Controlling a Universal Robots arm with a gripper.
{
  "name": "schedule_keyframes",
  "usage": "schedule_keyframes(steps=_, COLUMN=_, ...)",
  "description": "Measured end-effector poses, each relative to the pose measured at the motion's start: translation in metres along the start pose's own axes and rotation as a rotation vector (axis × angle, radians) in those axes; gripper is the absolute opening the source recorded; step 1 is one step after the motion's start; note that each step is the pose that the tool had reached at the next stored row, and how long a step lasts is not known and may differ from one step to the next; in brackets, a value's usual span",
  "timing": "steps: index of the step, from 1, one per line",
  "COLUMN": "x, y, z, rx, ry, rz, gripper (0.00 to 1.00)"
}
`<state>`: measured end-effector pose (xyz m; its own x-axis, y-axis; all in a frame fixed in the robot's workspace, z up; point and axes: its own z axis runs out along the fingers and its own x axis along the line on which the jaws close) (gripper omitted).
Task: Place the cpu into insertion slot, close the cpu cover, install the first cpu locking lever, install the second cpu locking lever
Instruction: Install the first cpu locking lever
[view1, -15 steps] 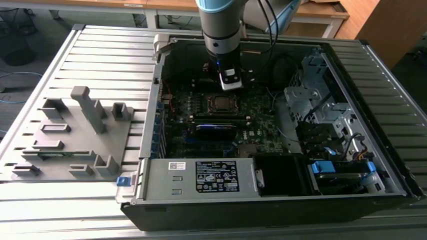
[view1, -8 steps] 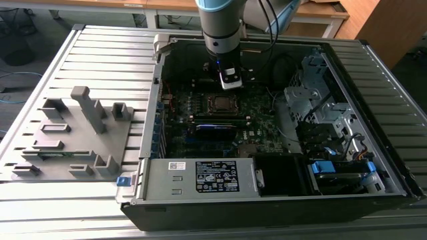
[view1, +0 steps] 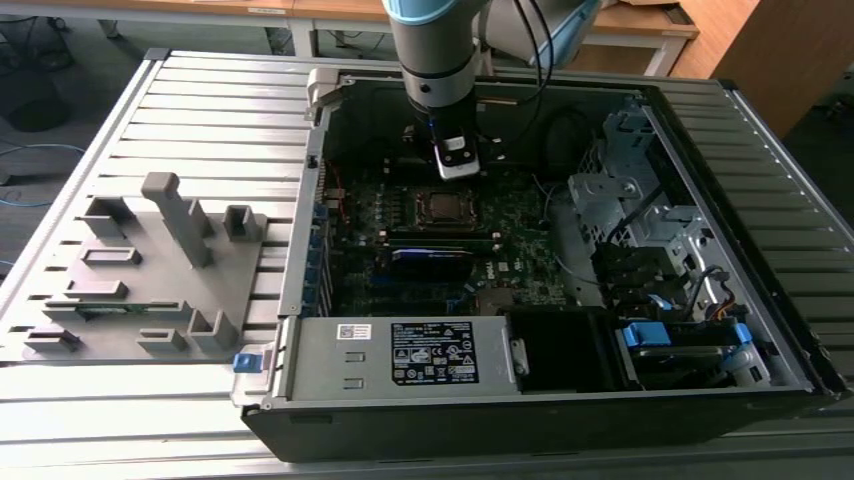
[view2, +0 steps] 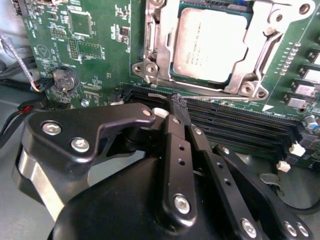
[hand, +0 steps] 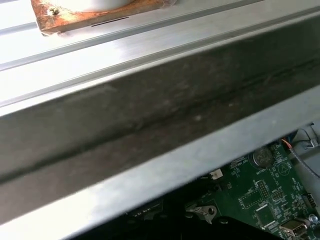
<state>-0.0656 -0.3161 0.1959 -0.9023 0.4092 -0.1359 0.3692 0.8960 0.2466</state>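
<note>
While the gripper (view2: 178, 103) is held low over the motherboard (view2: 95, 55) with its fingers drawn together and nothing clamped between them, the cpu (view2: 210, 45) is seen seated in the insertion slot (view1: 416, 206) near the board's middle, with the cpu cover (view2: 257, 47) lying flat around it. A thin silver lever rod (view2: 215, 96) is noted just beyond the fingertips, its long axis running along the socket edge nearest the gripper, beside the long black slots (view2: 240, 120).

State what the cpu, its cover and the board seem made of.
The cpu top looks metal: dull grey, soft sheen. The cover looks like steel: bright silver, glints. The board seems coated laminate: green, printed tracks.
</note>
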Motion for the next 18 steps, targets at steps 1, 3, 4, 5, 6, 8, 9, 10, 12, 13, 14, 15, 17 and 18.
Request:
schedule_keyframes(steps=1, x=0.0007, y=-0.0003, z=0.0003, rx=-0.0014, ry=-0.002, rz=0.0, gripper=0.11)
schedule_keyframes(steps=3, x=0.0015, y=-0.0008, z=0.0007, rx=-0.0043, ry=-0.0058, rz=-0.001, gripper=0.11)
schedule_keyframes(steps=4, x=0.0016, y=-0.0009, z=0.0007, rx=-0.0048, ry=-0.0065, rz=-0.001, gripper=0.11)
schedule_keyframes(steps=5, x=0.0016, y=-0.0009, z=0.0007, rx=-0.0048, ry=-0.0066, rz=-0.001, gripper=0.11)
schedule_keyframes(steps=6, x=0.0016, y=-0.0009, z=0.0007, rx=-0.0049, ry=-0.0068, rz=-0.001, gripper=0.11)
schedule_keyframes(steps=8, x=0.0017, y=-0.001, z=0.0008, rx=-0.0053, ry=-0.0072, rz=-0.001, gripper=0.11)
schedule_keyframes(steps=9, x=0.0016, y=-0.0013, z=0.0007, rx=-0.0053, ry=-0.0073, rz=-0.001, gripper=0.11)
schedule_keyframes(steps=10, x=0.0014, y=-0.0017, z=0.0007, rx=-0.0051, ry=-0.0072, rz=-0.001, gripper=0.11)
schedule_keyframes(steps=12, x=0.001, y=-0.0025, z=0.0007, rx=-0.0053, ry=-0.0072, rz=-0.002, gripper=0.11)
schedule_keyframes(steps=13, x=0.001, y=-0.0027, z=0.0007, rx=-0.0053, ry=-0.0073, rz=-0.002, gripper=0.11)
schedule_keyframes(steps=14, x=0.001, y=-0.0027, z=0.0007, rx=-0.0053, ry=-0.0073, rz=-0.002, gripper=0.11)
schedule_keyframes(steps=15, x=0.001, y=-0.0027, z=0.0007, rx=-0.0052, ry=-0.0073, rz=-0.002, gripper=0.11)
schedule_keyframes(steps=17, x=0.0009, y=-0.0027, z=0.0008, rx=-0.0058, ry=-0.0084, rz=-0.002, gripper=0.11)
schedule_keyframes(steps=18, x=0.0011, y=-0.0029, z=0.001, rx=-0.0071, ry=-0.0111, rz=-0.003, gripper=0.11)
